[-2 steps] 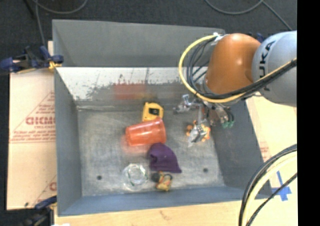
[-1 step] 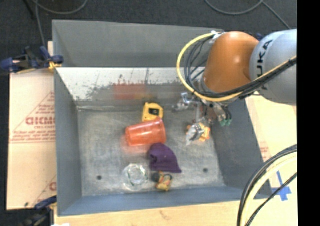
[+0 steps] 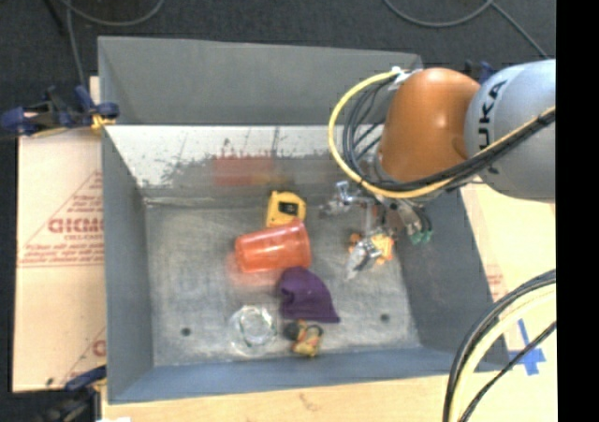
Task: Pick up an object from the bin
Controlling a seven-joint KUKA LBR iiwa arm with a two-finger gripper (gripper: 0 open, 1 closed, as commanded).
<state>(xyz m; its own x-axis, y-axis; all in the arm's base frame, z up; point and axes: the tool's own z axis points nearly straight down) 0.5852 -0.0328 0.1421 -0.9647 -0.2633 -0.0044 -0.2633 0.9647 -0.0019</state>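
One grey metal bin (image 3: 126, 270) takes up most of the camera view, and five loose things lie on its floor, all left of the tool. Next in size is the arm (image 3: 524, 130), reaching in from the right with a rounded orange cover (image 3: 421, 125) at its wrist and a loop of cables (image 3: 344, 130) round it. Below that cover the gripper (image 3: 372, 250) hangs low over a bare patch in the right half of the floor. A small orange-and-yellow bit shows at its tip, but I cannot tell whether that is a part of the tool or a thing from the bin, nor whether the gripper is spread or pressed together. Of the loose things, the biggest is an orange see-through cup (image 3: 271, 249) lying on its side near the middle of the floor, well to the left of the gripper. Just below the cup's right end, and touching it, is a crumpled purple cloth (image 3: 307, 294), the thing nearest the gripper. A yellow boxy thing with a dark face (image 3: 284, 209) sits just behind the cup. A clear round thing (image 3: 253, 327) lies near the front wall, left of the cloth. Smallest is a little yellow-and-brown figure (image 3: 306, 341) at the cloth's lower edge.
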